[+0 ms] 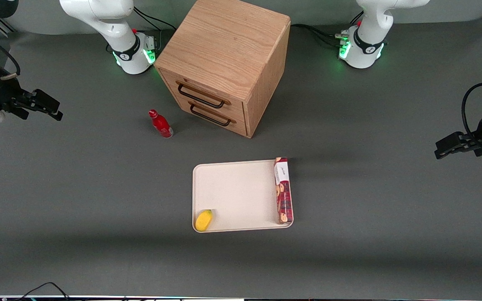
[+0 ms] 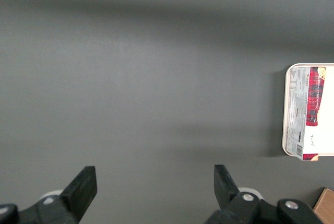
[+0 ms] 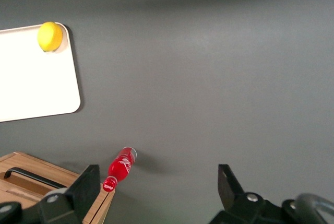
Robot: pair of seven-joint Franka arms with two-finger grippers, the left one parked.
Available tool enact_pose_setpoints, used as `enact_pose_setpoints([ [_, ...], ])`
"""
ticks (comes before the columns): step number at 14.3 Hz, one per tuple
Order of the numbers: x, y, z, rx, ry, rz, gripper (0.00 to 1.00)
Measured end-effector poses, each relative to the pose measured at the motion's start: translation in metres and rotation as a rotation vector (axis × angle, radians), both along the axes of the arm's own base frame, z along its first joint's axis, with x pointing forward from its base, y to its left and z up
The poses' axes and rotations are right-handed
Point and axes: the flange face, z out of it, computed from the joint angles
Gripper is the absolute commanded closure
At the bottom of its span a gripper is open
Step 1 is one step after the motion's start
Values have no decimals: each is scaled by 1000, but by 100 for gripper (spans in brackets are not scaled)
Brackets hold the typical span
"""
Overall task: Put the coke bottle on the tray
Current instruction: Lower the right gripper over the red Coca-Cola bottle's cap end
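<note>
The hand [image 1: 50,108] hangs released and empty at the front view's left edge, well apart from the coke bottle [image 1: 160,124] standing on the tabletop [image 1: 98,188] upper left of the tray [image 1: 232,196]. The reach has barely started — next it must travel over and descend around the bottle's body.

coke bottle [image 1: 160,124]: glossy red, red cap
tray [image 1: 237,196]: plain cream-beige
fruit [image 1: 203,220]: yellow
biscuit box [image 1: 283,190]: red, possibly tartan-patterned
gripper [image 1: 44,104]: black, hovering at the working arm's end

White rounded arm [image 1: 107,21], green-lit base [image 1: 136,54], black angular tool [image 1: 42,104], black cables.
</note>
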Motion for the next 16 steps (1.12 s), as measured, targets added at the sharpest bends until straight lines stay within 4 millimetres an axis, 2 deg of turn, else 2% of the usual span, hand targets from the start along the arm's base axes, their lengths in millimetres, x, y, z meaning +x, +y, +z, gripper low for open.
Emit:
enact_pose_setpoints([
  [4, -2, 1, 1, -1, 20, 2, 0],
  [6, -6, 9, -1, -3, 56, 17, 0],
  [7, -12, 23, -3, -7, 97, 42, 0],
  [8, -18, 45, -6, -14, 131, 65, 0],
  [10, -33, 100, -21, -1, 191, 68, 0],
  [11, -39, 120, -38, 1, 222, 64, 0],
  [12, -43, 132, -58, -5, 243, 57, 0],
  [16, -63, 151, -171, -32, 240, 7, 0],
])
